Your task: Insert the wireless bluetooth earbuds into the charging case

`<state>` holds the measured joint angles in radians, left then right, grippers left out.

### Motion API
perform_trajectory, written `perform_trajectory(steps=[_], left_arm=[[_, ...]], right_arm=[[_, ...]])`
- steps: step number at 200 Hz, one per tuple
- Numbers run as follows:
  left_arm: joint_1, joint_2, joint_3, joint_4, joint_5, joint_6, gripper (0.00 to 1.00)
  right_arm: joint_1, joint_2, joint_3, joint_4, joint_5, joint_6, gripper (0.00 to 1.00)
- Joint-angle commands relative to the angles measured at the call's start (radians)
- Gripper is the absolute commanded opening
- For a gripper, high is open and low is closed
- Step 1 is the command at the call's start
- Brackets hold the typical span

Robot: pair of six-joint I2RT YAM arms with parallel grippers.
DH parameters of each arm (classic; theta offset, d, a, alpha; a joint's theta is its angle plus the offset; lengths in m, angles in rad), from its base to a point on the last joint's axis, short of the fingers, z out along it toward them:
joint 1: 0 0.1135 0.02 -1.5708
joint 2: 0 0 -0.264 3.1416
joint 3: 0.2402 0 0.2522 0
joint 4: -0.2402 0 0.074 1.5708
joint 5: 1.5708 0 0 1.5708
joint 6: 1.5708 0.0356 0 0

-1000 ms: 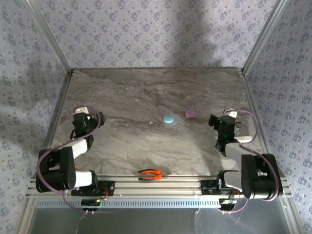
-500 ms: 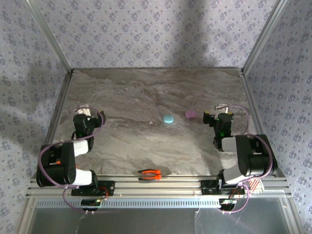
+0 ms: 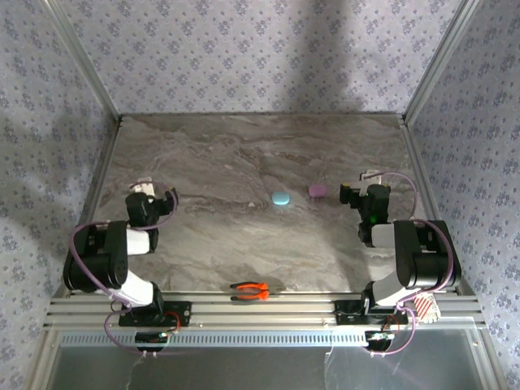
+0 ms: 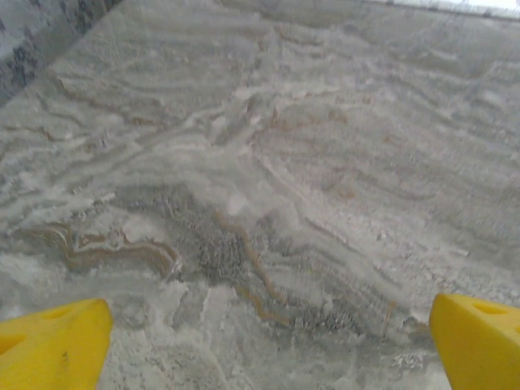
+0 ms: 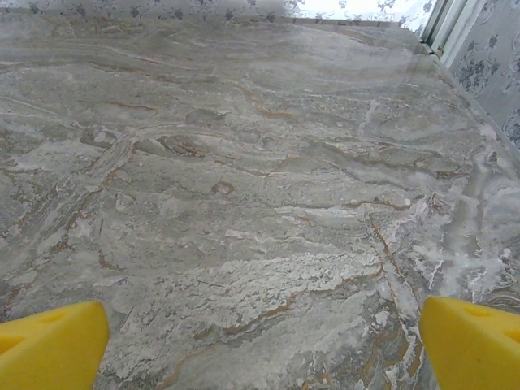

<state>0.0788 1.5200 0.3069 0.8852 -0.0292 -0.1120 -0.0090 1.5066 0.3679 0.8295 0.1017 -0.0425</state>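
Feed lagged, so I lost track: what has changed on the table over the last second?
Both arms shifted at the elbows. The left gripper barely shifted, and the right gripper edged left, nearer the purple case. Nothing was taken hold of or let go, and both grippers are open. The teal case, purple case and pliers stayed put.

The bench (image 3: pixel 211 162) is marbled in grey and white and veined with tan and rust-brown streaks. The walls (image 3: pixel 244 49) are papered in pale lavender-grey, printed with small blue-grey floral sprigs. A teal case (image 3: pixel 280 198) and a pinkish-purple case (image 3: pixel 318 190) are seen, and the pliers (image 3: pixel 250 290) are handled in orange. Bright yellow fingers (image 4: pixel 53 345) are borne by the left claw (image 4: pixel 264 349), and the same yellow is shown by the right claw (image 5: pixel 260 345). The arms (image 3: pixel 101 260) are finished in black and looped with purple cables (image 3: pixel 75 248).
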Motion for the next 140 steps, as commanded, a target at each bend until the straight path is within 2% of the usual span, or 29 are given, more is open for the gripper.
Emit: perform_trajectory(steps=[1,25,140], left_arm=[[-0.018,0.008,0.072,-0.016,0.028,0.044,1.0],[-0.055,0.015,0.103,-0.062,-0.027,0.073,1.0],[-0.071,0.016,0.106,-0.068,-0.049,0.084,1.0]], right_arm=[[-0.009,0.014,0.025,-0.027,-0.023,0.015,1.0],[-0.013,0.014,0.025,-0.03,-0.028,0.016,1.0],[-0.014,0.014,0.025,-0.03,-0.032,0.015,1.0]])
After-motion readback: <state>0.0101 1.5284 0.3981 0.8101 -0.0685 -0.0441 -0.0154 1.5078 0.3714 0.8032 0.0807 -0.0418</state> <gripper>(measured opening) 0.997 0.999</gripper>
